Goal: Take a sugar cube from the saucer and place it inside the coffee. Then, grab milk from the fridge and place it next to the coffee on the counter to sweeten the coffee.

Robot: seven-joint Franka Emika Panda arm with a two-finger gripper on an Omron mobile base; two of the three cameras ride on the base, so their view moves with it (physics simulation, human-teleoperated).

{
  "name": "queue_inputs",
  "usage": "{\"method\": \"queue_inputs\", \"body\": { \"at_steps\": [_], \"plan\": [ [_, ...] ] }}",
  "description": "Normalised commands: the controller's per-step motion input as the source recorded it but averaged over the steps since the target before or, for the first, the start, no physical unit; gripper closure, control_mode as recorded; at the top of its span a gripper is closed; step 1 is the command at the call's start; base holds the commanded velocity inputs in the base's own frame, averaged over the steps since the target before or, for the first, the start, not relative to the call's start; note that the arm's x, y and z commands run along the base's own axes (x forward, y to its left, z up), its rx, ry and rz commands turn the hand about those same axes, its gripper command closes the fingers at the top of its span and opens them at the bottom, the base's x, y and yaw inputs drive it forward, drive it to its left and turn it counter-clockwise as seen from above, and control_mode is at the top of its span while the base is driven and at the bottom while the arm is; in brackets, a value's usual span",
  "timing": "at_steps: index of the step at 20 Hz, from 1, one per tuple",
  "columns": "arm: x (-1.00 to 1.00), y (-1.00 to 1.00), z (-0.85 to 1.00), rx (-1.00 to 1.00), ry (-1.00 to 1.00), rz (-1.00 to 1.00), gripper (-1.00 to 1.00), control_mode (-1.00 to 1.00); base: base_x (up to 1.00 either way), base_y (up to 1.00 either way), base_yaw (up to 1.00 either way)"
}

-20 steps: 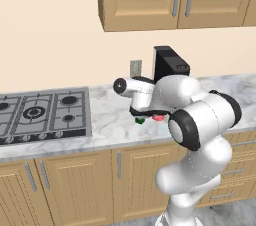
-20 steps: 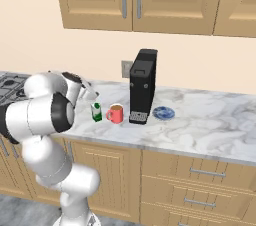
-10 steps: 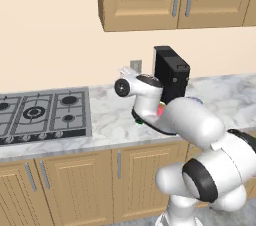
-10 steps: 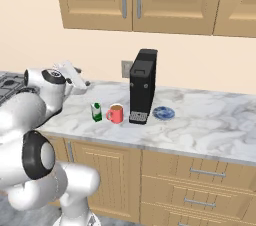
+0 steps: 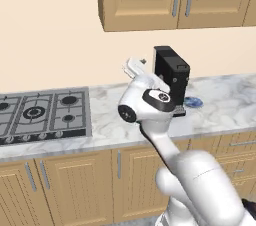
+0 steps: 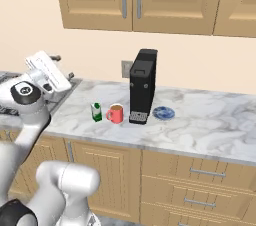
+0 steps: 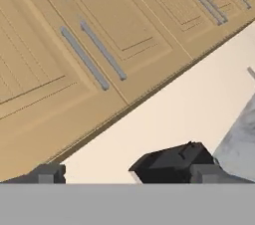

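White arm links are seen nearest the cameras, rising from the floor before the light wooden base cabinets [image 6: 200, 180]. The gripper [image 6: 62, 67] is raised above the counter [image 6: 210, 127], well apart from the mug, with its jaws spread wide and nothing held between them; two dark fingertips are shown in the hand view, directed at the wall cabinets [image 7: 99, 45]. On the marble worktop, the milk carton [image 6: 96, 112] stands upright just beside the red mug of coffee [image 6: 115, 114]. The black coffee machine [image 6: 142, 93] stands next to the mug, and the blue saucer [image 6: 163, 113] lies beyond it. The sugar cube is too small to be located with confidence. The gas hob [image 5: 40, 115] is set in the counter farther left.
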Motion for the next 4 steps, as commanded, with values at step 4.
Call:
{"method": "queue_inputs", "body": {
  "at_steps": [4],
  "plan": [
    [-1.0, 0.27, 0.84, -0.19, -0.72, 0.0, -1.0, -1.0, 0.0, 0.0, 0.0]
  ]
}}
